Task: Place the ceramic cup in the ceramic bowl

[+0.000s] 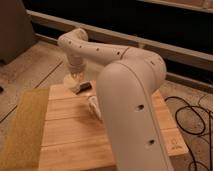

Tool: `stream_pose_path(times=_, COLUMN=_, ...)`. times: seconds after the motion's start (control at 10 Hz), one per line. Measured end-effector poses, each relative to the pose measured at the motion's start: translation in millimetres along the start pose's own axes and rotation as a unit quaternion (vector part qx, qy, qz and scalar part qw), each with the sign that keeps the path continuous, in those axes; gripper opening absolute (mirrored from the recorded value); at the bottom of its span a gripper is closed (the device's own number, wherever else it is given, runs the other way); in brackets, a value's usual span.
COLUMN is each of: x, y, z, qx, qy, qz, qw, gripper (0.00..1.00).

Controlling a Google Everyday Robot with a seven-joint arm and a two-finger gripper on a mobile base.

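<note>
My gripper (76, 76) hangs from the white arm (125, 95) over the far left corner of the wooden table (70, 135). A small cream-white shape, seemingly the ceramic cup (69, 82), shows right below and against the gripper. I cannot tell whether the gripper holds it. The black ceramic bowl is not visible; the arm hides much of the table's middle and right.
A small black rectangular block (84, 87) lies just right of the gripper. A white cylindrical object (93, 106), likely the bottle, shows beside the arm. A yellow-green mat (22, 130) borders the table's left. Black cables (192, 122) lie on the floor at right.
</note>
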Motion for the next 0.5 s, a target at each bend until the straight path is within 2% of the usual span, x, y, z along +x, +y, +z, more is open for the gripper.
stream_pose_path(times=0.2, x=26.0, y=-39.9, z=-24.0, qx=0.033, qy=-0.007, qz=0.046, qw=0.9984, gripper=0.0)
stream_pose_path(times=0.4, x=56.8, y=-79.9, z=-41.4, qx=0.06, qy=-0.006, qz=0.097, qw=0.9935, gripper=0.0)
stream_pose_path(times=0.5, x=65.1, y=-90.0, z=-44.9, qx=0.065, qy=-0.006, qz=0.11, qw=0.9918, gripper=0.0)
